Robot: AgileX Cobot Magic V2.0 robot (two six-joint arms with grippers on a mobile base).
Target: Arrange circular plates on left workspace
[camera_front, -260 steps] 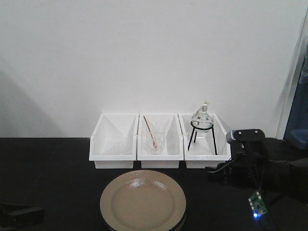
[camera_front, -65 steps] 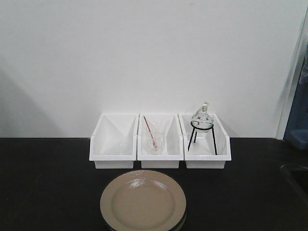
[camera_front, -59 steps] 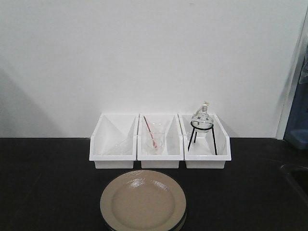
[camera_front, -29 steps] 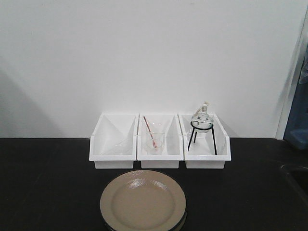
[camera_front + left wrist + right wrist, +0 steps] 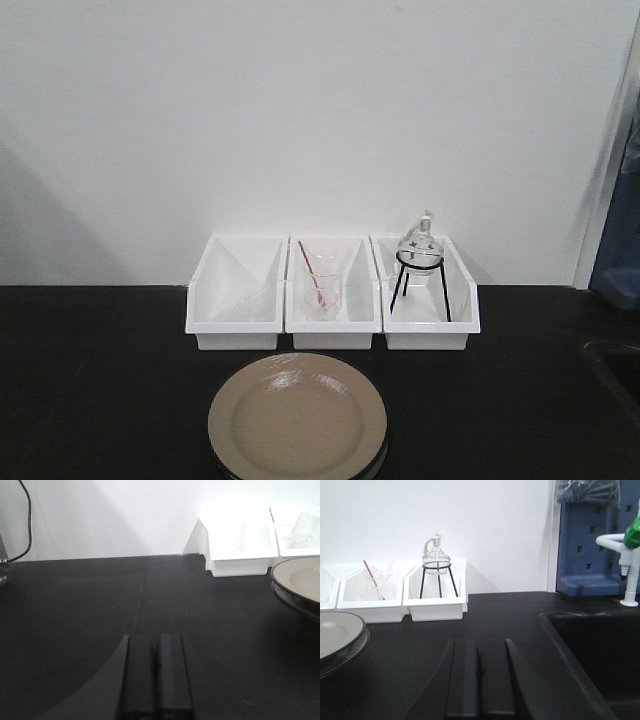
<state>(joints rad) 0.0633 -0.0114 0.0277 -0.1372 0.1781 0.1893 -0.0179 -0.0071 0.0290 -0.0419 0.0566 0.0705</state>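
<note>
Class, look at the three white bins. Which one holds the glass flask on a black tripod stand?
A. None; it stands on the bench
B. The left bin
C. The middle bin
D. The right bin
D: the flask on its tripod stands inside the right bin.

Matte black table (image 5: 100, 380), running back to a white wall. Resting directly on it: two stacked beige plates (image 5: 297, 420) at the front middle, and just behind them three white bins (image 5: 331, 294) side by side in a row against the wall. At far right, sunk into the top, a black sink basin (image 5: 600, 650).
</note>
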